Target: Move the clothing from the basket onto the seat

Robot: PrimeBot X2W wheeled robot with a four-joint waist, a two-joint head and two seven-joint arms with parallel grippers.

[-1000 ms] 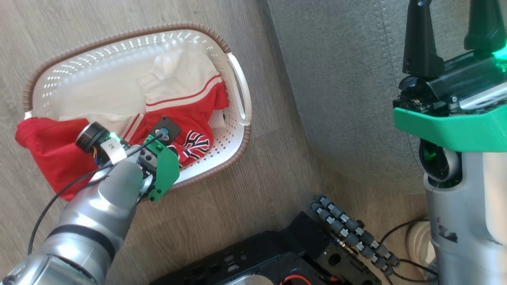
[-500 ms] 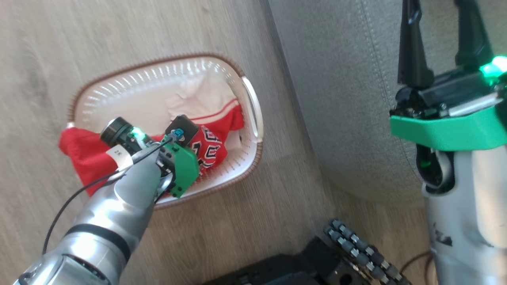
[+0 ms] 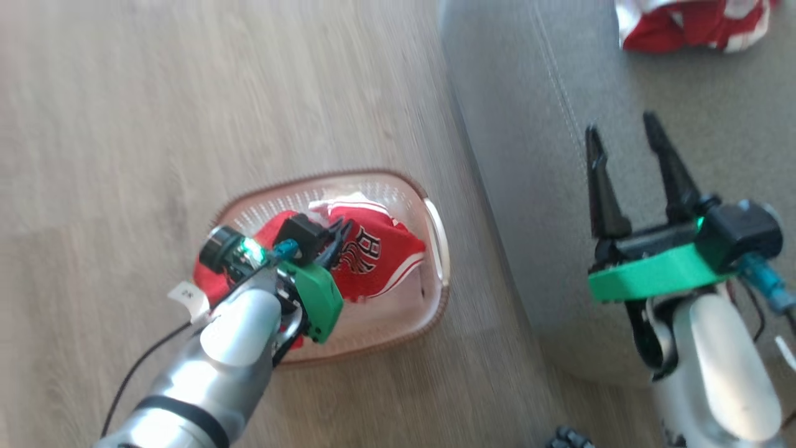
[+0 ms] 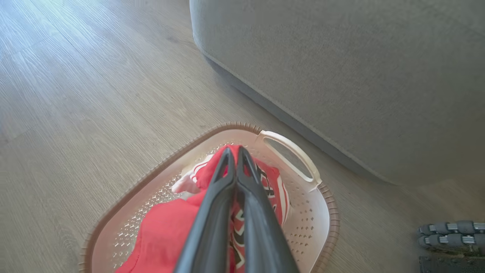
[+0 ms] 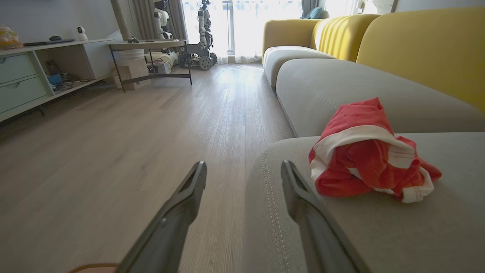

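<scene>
1. Red clothing (image 3: 379,261) sits bunched in the basket (image 3: 437,231) on the floor (image 3: 186,93), just beside the seat (image 3: 528,155).
2. Left jaws are clamped tight on it.
3. Right jaws gape wide, empty, over the seat edge.
4. Another red piece (image 5: 371,159) lies on the seat.

Black, white-edged characters stand on the red jersey (image 3: 379,261) in the basket (image 3: 443,292) at the left (creased, so not surely readable). A small white label (image 3: 186,297) on the left arm (image 3: 236,323) bears dark marks, too blurred to read.
</scene>
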